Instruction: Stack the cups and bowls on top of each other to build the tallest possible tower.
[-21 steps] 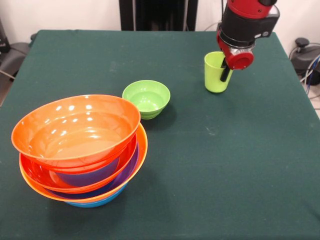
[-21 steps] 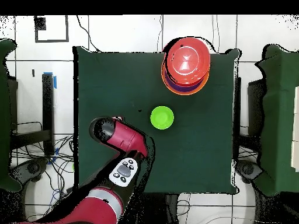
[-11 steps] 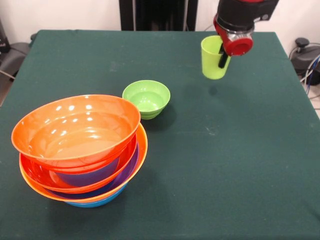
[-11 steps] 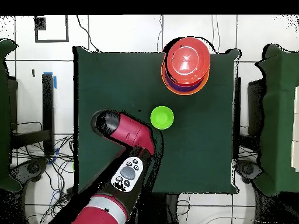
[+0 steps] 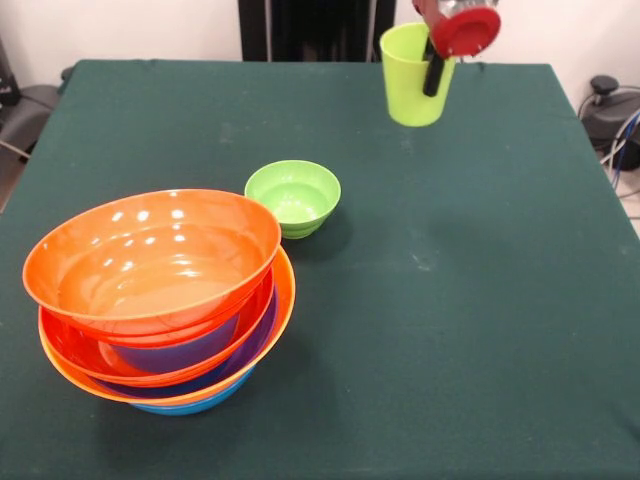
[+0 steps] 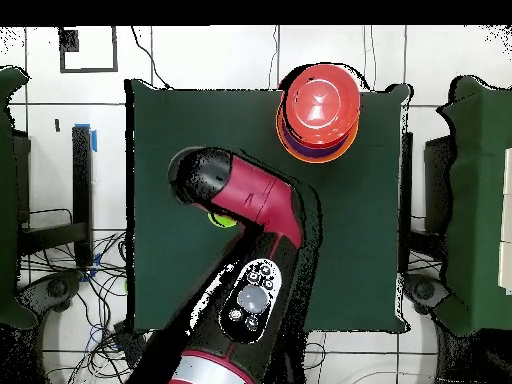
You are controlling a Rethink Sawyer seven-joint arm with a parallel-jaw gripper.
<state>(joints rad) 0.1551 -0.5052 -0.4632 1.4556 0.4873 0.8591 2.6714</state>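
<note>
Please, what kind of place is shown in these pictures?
Probably a robotics lab: a table under dark green cloth, a red and black robot arm reaching over it, and loose cables on the tiled floor beside it.

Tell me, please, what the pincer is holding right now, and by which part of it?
The pincer holds the lime-green cup by its rim wall, one finger reaching down inside, the cup lifted clear of the table.

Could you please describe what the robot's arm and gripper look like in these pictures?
From overhead, the arm is a thick, rounded tube with a glossy dark red shell, black at its joints, and a light grey oval panel carrying small dark buttons. From the front, the gripper shows a round red cap with a slim black finger below it.
</note>
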